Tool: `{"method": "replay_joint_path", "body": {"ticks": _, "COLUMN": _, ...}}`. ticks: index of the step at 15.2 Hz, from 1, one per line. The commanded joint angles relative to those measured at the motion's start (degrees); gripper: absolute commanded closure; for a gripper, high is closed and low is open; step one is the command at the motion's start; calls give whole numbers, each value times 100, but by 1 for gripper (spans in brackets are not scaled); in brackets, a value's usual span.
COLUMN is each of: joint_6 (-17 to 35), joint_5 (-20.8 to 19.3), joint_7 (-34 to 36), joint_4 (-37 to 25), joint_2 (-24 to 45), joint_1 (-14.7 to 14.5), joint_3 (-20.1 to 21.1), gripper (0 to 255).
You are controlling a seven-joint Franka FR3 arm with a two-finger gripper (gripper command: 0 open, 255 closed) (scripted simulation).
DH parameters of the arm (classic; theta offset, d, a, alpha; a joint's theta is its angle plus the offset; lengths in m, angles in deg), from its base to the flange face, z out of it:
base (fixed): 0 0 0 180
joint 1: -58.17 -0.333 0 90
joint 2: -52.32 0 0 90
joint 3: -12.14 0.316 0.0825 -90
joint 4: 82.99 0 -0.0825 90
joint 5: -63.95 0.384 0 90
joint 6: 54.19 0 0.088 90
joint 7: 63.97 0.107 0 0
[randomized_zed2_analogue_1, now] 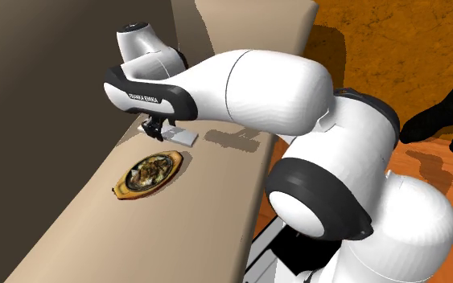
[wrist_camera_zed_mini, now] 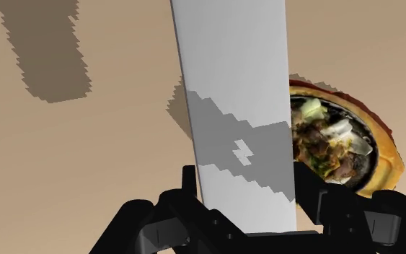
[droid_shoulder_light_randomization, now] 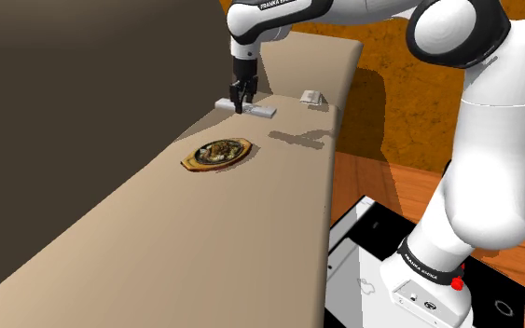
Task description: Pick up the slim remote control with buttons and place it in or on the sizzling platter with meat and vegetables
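Item: white slim remote control [droid_shoulder_light_randomization: 262,111], clamped crosswise in your pincer [droid_shoulder_light_randomization: 242,106] for carrying to the nearby sizzling platter [droid_shoulder_light_randomization: 215,153] by the tabletop's [droid_shoulder_light_randomization: 204,242] wall edge.

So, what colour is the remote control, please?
The remote control is plain light grey, clearest in wrist view.

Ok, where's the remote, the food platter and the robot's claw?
remote [wrist_camera_zed_mini: 234,72]: wrist view, on its plain white face.
platter [randomized_zed2_analogue_1: 123,190]: second exterior view, on its brown rim.
gripper [droid_shoulder_light_randomization: 241,106]: shoulder view, between its fingertips.
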State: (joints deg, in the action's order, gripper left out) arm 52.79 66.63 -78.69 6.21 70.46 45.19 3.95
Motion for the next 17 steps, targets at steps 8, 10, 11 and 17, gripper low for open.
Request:
{"method": "replay_joint_path", "body": {"ticks": 8, "joint_6": -131, "joint_5": -66, "joint_7": 996, "joint_4": -564, "joint_2": 419, "joint_1": -646, "joint_3": 322, "gripper": 255}}
{"method": "replay_joint_path", "body": {"ticks": 10, "joint_6": 15, "joint_5": -64, "joint_7": 994, "joint_4": -435, "joint_2": 436, "joint_1": -647, "joint_3": 323, "gripper": 255}}
{"method": "replay_joint_path", "body": {"ticks": 11, "joint_6": 88, "joint_5": -62, "joint_7": 993, "joint_4": -373, "joint_2": 446, "joint_1": -648, "joint_3": 324, "gripper": 255}}
{"method": "replay_joint_path", "body": {"ticks": 17, "joint_6": 509, "joint_5": -51, "joint_7": 984, "joint_4": -41, "joint_2": 535, "joint_1": -650, "joint_3": 329, "gripper": 255}}
